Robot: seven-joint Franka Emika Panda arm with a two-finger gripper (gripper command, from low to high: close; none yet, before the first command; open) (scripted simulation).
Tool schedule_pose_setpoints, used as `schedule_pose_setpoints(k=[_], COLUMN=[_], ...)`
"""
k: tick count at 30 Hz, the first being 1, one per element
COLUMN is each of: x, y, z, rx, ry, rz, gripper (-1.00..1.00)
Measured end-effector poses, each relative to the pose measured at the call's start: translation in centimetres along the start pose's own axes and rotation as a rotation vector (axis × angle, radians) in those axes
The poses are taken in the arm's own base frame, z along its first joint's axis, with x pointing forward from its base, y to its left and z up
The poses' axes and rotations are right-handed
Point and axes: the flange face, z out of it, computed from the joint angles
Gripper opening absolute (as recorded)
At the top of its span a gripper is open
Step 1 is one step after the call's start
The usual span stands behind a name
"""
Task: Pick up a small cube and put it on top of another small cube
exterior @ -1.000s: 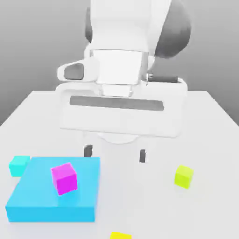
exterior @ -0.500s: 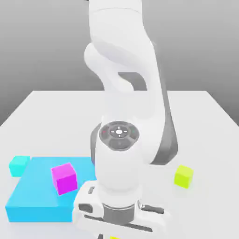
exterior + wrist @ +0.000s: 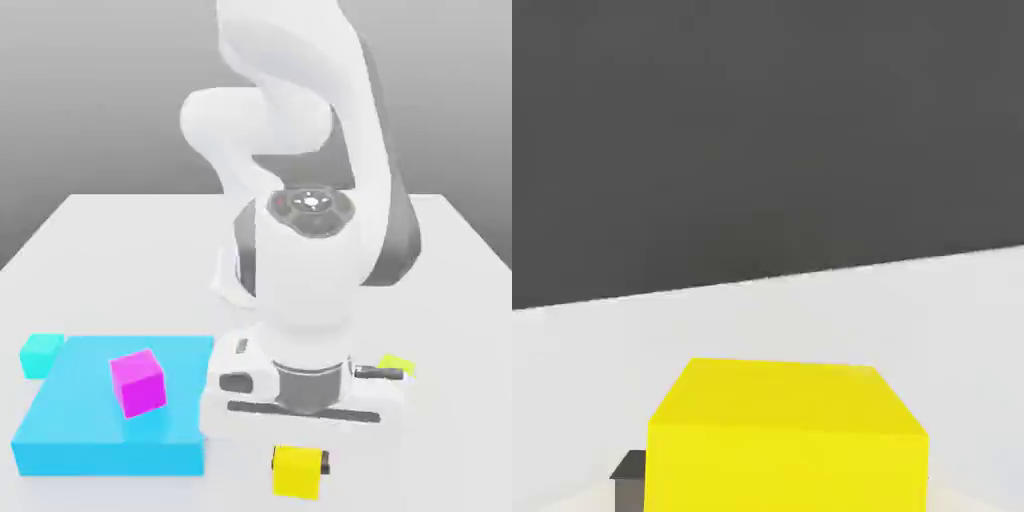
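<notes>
We now have the yellow cube (image 3: 297,472) pinched between our jaws at the lower middle of the exterior view, where a second ago they hung wide and empty, so carrying it to the lime cube (image 3: 397,364), mid-right behind the arm, comes next.

Matt, smooth yellow small cube (image 3: 297,472); glossy arm (image 3: 300,270)

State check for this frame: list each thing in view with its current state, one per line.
yellow cube: between the fingers of the gripper, gripped.
lime cube: on the table, mostly hidden behind the hand, nothing stacked on it.
magenta cube: sitting on the big cyan block.
small cyan cube: on the table, beside the big cyan block's far corner.
gripper: shut on the yellow cube.
</notes>
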Motion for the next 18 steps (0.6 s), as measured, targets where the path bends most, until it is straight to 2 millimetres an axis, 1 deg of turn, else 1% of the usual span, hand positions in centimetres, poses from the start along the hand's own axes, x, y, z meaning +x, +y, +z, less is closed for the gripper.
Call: schedule_pose_setpoints(k=[3,4,7,10,12,17,18], x=[-6.4,-9.1,-15.7,-19.4,-20.4,-20.5,-20.6], y=[-0.2,-0.3,0.7,3.4,4.1,4.4,4.5], z=[-1.0,-1.2,-1.7,-2.0,-1.0,3.3,4.1], rx=[0.0,-0.001,-0.007,-0.015,-0.018,-0.02,-0.018], ry=[-0.004,-0.004,-0.002,0.007,0.011,0.014,0.013], rz=[-0.169,-0.242,-0.431,-0.56,-0.6,-0.609,-0.611], gripper=[-1.0,-1.0,-1.0,-1.0,-1.0,-1.0,1.0])
